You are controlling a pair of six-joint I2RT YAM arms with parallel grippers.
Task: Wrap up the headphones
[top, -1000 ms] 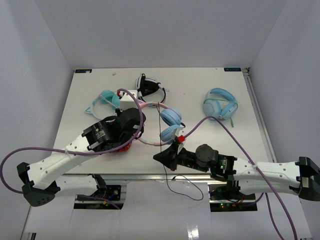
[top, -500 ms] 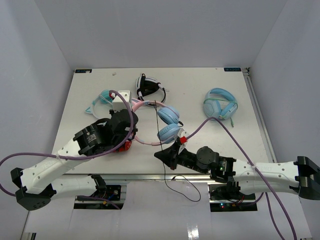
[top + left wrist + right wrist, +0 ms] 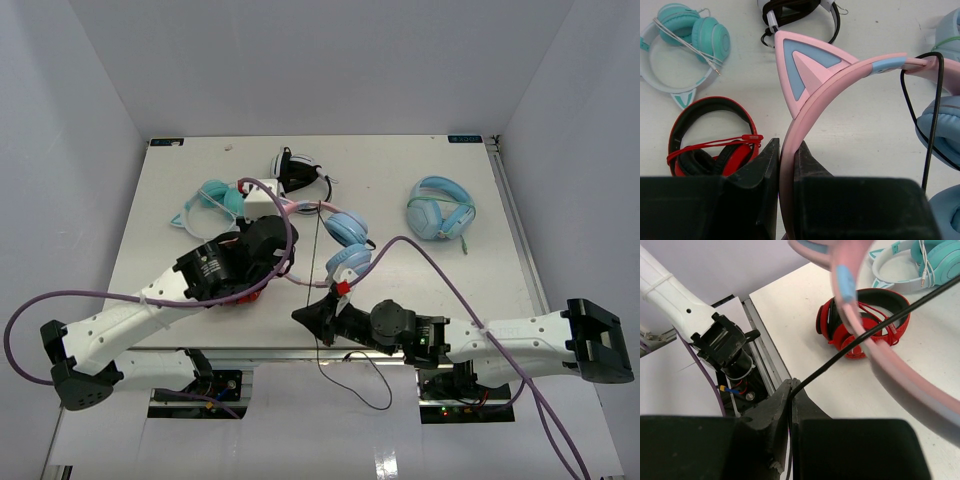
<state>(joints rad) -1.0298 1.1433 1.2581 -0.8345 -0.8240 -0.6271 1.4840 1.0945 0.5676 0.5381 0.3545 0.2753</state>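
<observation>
The headphones point(image 3: 346, 229) have a pink cat-eared headband point(image 3: 840, 82) and light blue ear cups point(image 3: 946, 131), and hang over the middle of the table. My left gripper point(image 3: 786, 145) is shut on the pink band just below a cat ear; from above it point(image 3: 281, 247) sits left of the cups. The thin black cable point(image 3: 319, 262) runs from the band's top straight down to the near edge. My right gripper point(image 3: 791, 384) is shut on that cable point(image 3: 865, 337), and from above it point(image 3: 299, 316) is below the cups.
Red headphones point(image 3: 710, 135) lie under my left arm. A teal pair with a white band point(image 3: 215, 197) and a black-and-white pair point(image 3: 298, 170) lie behind. An all-light-blue pair point(image 3: 440, 210) lies at the right. Slack cable loops past the table's near edge point(image 3: 365, 380).
My left gripper swung left, then back right, carrying the headband; the ear cups now sit slightly further right. My right gripper slid left along the near edge, still on the cable.
</observation>
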